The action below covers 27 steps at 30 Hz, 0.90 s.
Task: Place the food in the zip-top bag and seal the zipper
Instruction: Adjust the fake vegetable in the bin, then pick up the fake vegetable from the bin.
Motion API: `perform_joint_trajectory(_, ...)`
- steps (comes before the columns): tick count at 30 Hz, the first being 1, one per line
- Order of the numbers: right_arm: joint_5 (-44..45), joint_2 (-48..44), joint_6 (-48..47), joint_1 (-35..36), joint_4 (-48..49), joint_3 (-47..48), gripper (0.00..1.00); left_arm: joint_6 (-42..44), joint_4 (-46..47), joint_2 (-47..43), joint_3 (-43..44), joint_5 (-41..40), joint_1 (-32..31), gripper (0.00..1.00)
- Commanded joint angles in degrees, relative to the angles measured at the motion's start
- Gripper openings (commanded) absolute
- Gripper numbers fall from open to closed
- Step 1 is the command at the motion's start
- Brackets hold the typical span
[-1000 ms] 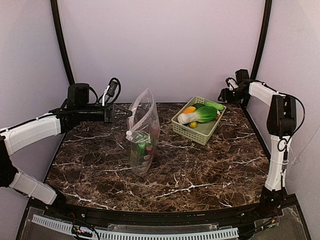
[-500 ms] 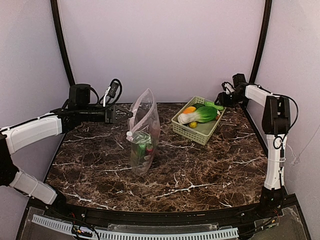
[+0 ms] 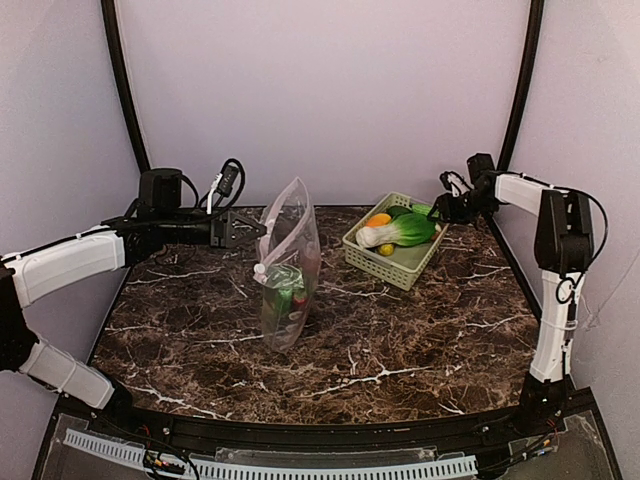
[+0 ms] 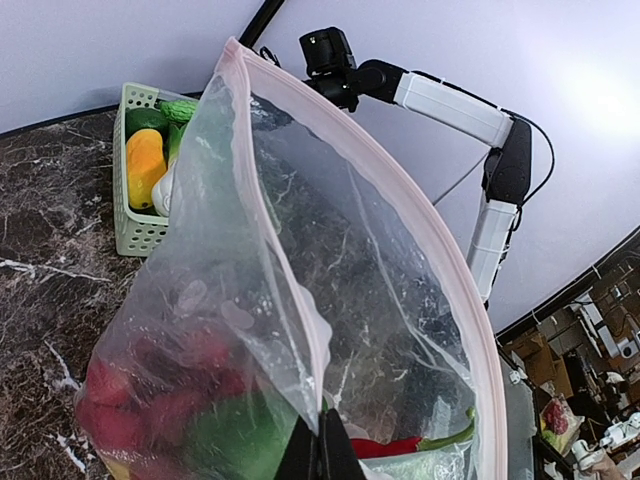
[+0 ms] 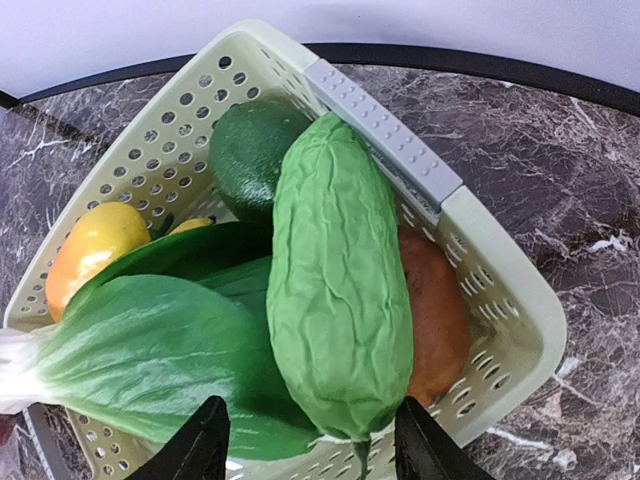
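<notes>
The clear zip-top bag [image 3: 288,270] stands upright left of centre, its mouth held up by my left gripper [image 3: 250,228], which is shut on the pink zipper [image 4: 400,190] edge. Inside lie a red chili [image 4: 385,445], a green pepper [image 4: 230,440] and red pieces [image 4: 130,400]. My right gripper [image 5: 312,445] hovers open over the green basket [image 5: 380,120], one finger on each side of the cucumber [image 5: 340,290] tip, neither touching it. Bok choy [image 5: 150,350], a yellow-orange piece [image 5: 95,245], a dark green piece [image 5: 250,145] and a brown piece [image 5: 435,320] lie beside it.
The basket [image 3: 395,265] sits at the back right of the dark marble table, close to the back wall. The right arm [image 3: 555,230] reaches in from the right edge. Black frame posts stand in both back corners.
My right gripper has dropped toward the basket's far corner and its jaws have narrowed around the cucumber tip. The left gripper and the bag have stayed put.
</notes>
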Motion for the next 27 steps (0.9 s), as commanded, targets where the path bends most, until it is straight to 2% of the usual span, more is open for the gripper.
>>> perform_joint_trajectory(1, -0.01, -4.18, -0.92, 0.43, 1.21, -2.35, 0.55, -0.34, -0.38, 0.12, -0.01, 0.74, 0.38, 0.01)
perform_joint_trajectory(12, 4.66, 1.75, 2.31, 0.27, 1.82, 1.7, 0.58, -0.02, -0.86, -0.12, 0.09, 0.48, 0.38, 0.01)
perform_joint_trajectory(18, 3.88, 3.57, 2.76, 0.24, 2.27, 4.0, 0.59, -0.02, -0.83, -0.29, 0.14, 0.64, 0.39, 0.01)
perform_joint_trajectory(27, 3.41, 5.02, 3.18, 0.26, 2.8, 5.1, 0.51, 0.03, -0.99, -0.21, 0.22, 0.53, 0.38, 0.01)
